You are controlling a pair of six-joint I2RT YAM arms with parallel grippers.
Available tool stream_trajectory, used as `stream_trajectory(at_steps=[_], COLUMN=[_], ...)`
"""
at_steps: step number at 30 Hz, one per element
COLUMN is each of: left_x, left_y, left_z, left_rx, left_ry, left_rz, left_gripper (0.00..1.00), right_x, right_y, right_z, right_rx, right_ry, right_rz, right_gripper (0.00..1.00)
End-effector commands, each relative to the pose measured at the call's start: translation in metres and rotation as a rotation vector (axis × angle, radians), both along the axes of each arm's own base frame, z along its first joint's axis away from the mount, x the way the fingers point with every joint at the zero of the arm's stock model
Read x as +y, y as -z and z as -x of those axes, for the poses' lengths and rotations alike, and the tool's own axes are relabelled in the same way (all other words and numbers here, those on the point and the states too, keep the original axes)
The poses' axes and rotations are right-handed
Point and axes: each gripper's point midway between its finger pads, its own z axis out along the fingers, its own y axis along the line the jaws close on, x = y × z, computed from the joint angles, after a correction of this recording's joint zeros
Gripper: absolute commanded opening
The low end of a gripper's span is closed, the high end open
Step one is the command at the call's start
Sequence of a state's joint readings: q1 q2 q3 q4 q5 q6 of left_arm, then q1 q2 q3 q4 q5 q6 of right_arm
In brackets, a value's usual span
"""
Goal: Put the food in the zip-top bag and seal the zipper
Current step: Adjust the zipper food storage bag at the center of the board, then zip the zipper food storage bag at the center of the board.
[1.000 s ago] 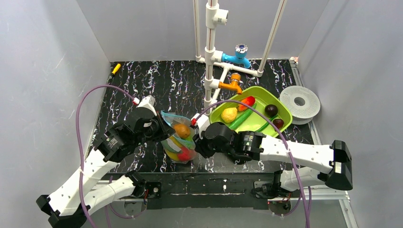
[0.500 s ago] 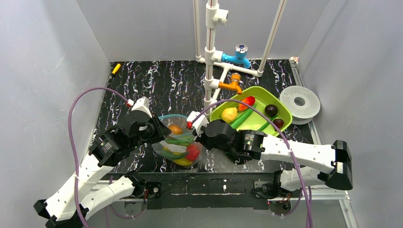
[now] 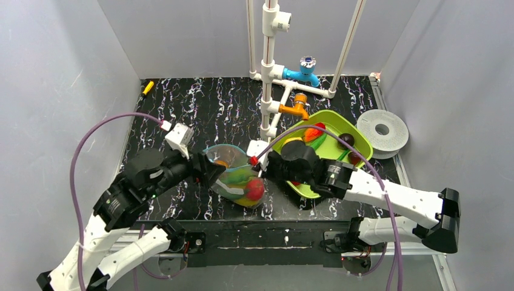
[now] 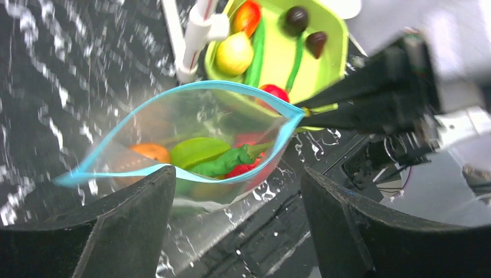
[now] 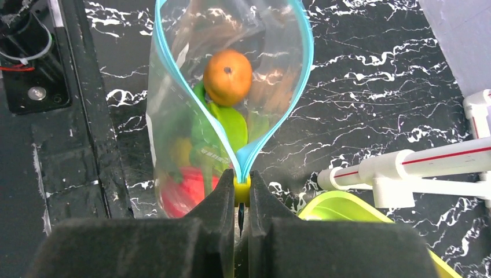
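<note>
Zip-top bag (image 3: 236,179) lies on the surface (image 3: 182,103) between my arms, mouth gaping, food (image 5: 227,77) inside. My right end effector (image 5: 240,200) pinches the zipper (image 4: 202,84) at its end; my left end effector (image 4: 231,191) is spread, empty. More pieces sit on the tray (image 4: 277,58), but loading seems finished: next, seal the zipper.

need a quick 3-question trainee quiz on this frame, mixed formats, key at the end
1. True or false: the zipper of the zip-top bag is sealed along its whole length.
2. Which tool pinches the bag's corner? A) left tool B) right tool C) neither
3. Fill in: in the right wrist view, the round fruit nearest the bag's mouth is coloured ____.

Key: 1 false, the mouth gapes open. 2 B; the left tool stands open, gripping nothing. 3 orange.
</note>
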State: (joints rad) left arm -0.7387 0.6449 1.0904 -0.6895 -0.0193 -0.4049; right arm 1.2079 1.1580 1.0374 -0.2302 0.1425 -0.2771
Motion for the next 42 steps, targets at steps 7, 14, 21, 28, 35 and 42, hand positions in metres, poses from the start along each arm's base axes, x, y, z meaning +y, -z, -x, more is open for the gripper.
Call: stream_trajectory(at_steps=[7, 14, 21, 28, 35, 42], left_x=[-0.051, -0.092, -0.109, -0.103, -0.083, -0.081], left_y=[-0.046, -0.010, 0.017, 0.039, 0.051, 0.048], left_z=[0.033, 0.004, -0.007, 0.007, -0.014, -0.017], left_rx=[-0.572, -0.533, -0.621, -0.527, -0.636, -0.665], left_ry=[0.593, 0.760, 0.850, 0.907, 0.681, 0.633], left_rz=[-0.047, -0.160, -0.196, -0.214, -0.240, -0.217], left_gripper=[0.98, 0.98, 0.98, 0.87, 0.05, 0.00], right_x=[0.007, 0.004, 0.001, -0.002, -0.008, -0.017], right_y=[-0.035, -0.030, -0.029, -0.031, -0.024, -0.027], right_z=[0.019, 0.021, 0.025, 0.020, 0.011, 0.007], right_rx=[0.141, 0.171, 0.202, 0.205, 0.248, 0.379], right_ry=[-0.262, -0.266, -0.279, -0.269, -0.162, 0.002], right_rz=[-0.107, -0.092, -0.084, -0.082, -0.086, -0.311], right_gripper=[0.01, 0.01, 0.01, 0.01, 0.19, 0.83])
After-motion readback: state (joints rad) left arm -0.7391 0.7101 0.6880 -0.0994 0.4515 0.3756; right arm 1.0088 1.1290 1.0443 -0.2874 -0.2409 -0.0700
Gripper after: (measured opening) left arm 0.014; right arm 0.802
